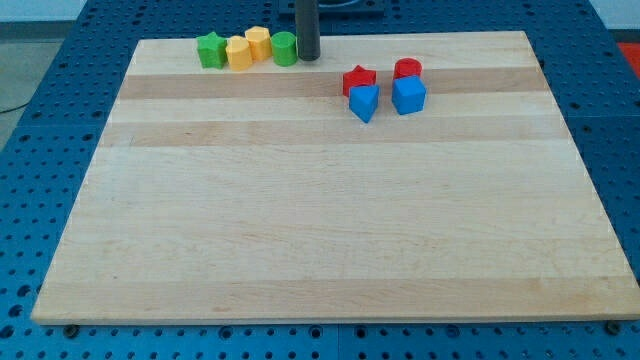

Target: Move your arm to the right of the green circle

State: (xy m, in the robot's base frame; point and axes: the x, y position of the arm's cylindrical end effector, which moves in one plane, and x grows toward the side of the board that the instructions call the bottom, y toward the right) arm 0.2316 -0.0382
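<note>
The green circle block [284, 48] sits near the view's top edge of the wooden board, at the right end of a row of blocks. My tip [308, 57] stands just to the right of the green circle, touching or almost touching its side. The dark rod rises from there out of the view's top. To the green circle's left are a yellow block [259, 42], another yellow block [238, 53] and a green star [211, 50].
A red star [359, 80] and a red round block [407, 70] lie right of my tip, with a blue block [365, 102] and a blue cube [409, 96] just below them. The wooden board [320, 220] lies on a blue perforated table.
</note>
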